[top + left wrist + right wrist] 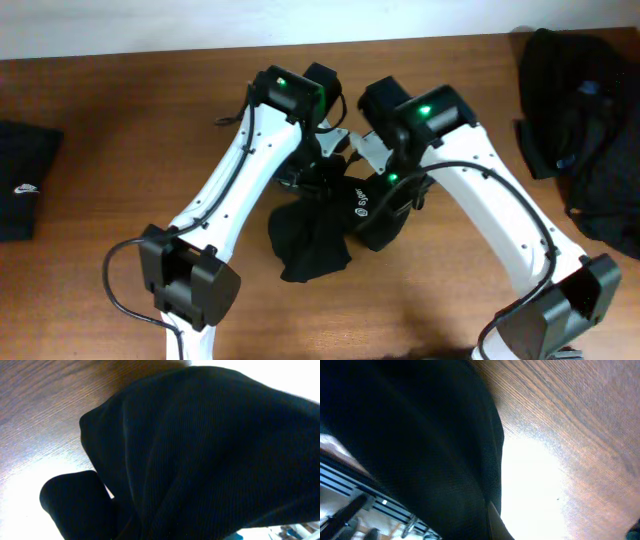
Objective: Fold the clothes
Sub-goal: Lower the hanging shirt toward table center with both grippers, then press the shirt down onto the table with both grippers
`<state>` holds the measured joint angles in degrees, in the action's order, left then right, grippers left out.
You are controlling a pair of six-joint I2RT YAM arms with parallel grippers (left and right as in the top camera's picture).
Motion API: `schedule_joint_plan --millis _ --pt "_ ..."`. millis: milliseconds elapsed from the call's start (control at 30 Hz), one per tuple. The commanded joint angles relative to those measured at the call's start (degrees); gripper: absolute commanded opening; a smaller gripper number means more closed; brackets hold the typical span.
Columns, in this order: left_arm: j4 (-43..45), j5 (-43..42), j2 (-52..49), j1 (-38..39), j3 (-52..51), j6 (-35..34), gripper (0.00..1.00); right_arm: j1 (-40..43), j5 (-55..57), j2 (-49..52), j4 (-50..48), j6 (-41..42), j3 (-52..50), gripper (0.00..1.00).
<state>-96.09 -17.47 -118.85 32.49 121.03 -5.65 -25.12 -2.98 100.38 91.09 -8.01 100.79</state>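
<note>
A bunched black garment [310, 238] hangs at the middle of the table, between the two arms. Both grippers meet over its upper part: my left gripper [322, 178] and my right gripper [383, 205] are each shut on the cloth. In the left wrist view the black garment [200, 455] covers nearly everything and hides the jaws. In the right wrist view the garment [410, 445] drapes over the left half, with one fingertip [496, 522] showing at its edge.
A folded black garment with a small white logo [22, 185] lies at the left edge. A heap of black clothes [585, 130] sits at the back right. The wooden table [120, 130] shows bare around the arms.
</note>
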Motion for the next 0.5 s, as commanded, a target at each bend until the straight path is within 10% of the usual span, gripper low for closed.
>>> schedule_joint_plan --millis 0,467 --pt "-0.5 5.9 0.8 0.9 -1.9 -0.8 0.00 3.2 0.5 -1.7 0.2 2.6 -0.3 0.04" --pt "19.8 15.7 0.7 -0.4 -10.6 -0.7 0.00 8.5 -0.5 -1.6 -19.3 0.7 -12.0 0.04"
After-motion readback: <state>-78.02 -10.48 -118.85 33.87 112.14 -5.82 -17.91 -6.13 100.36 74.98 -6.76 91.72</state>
